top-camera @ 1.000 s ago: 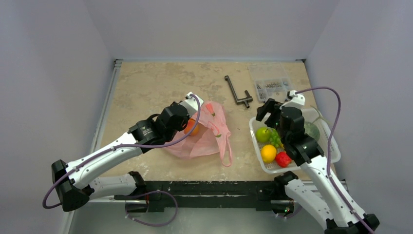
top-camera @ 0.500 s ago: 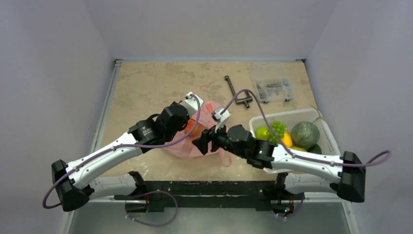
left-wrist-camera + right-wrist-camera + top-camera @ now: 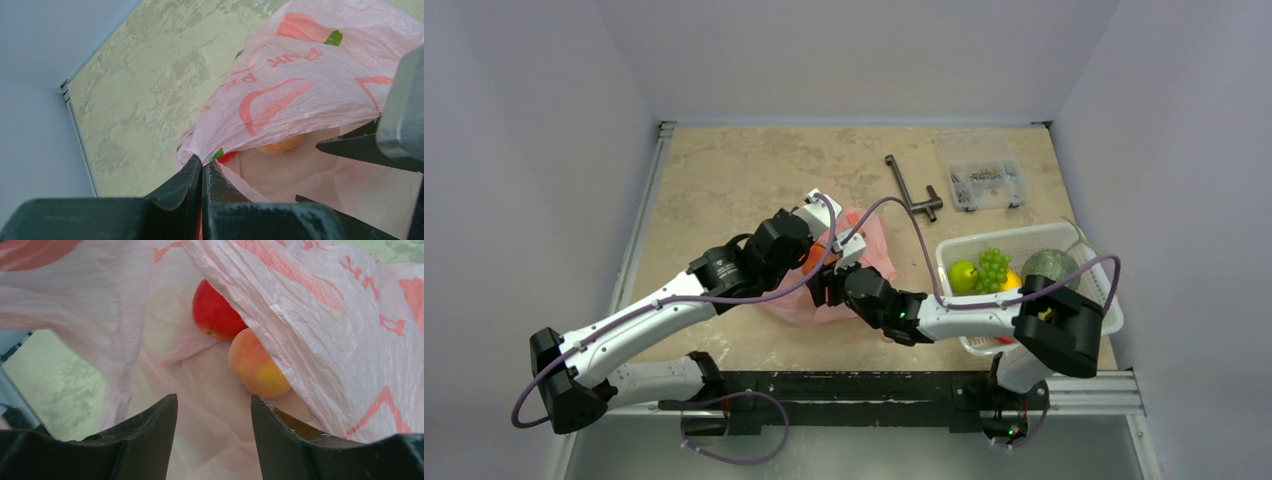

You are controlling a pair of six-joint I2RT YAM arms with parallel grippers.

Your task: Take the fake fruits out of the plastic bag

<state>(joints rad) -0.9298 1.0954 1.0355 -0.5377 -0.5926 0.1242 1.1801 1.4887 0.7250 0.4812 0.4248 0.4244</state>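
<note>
reaching into the bag (image 3: 325, 315): left tool (image 3: 202, 170) pinches its rim up, right tool (image 3: 214, 410) spread; next it likely needs to nudge right to straddle the peach (image 3: 257, 367) just ahead.

**Six Fruits, One Bag**

One plastic bag (image 3: 325, 315) shows two fruits: peach (image 3: 257, 365), red fruit (image 3: 215, 312). One basket (image 3: 1004, 232) at its 3 o'clock shows at least four: apple (image 3: 964, 274), grape bunch (image 3: 993, 264), melon (image 3: 1049, 266), yellow fruit (image 3: 1012, 284). At 1 o'clock: one parts box (image 3: 982, 183), one tool (image 3: 908, 188).

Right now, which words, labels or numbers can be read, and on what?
"PNK", then "RE": red letter scraps on the plastic bag, left wrist view; creases hide the rest.
Red print in the right wrist view: crumpled, unreadable.
Clear box: too small to read anything.
</note>
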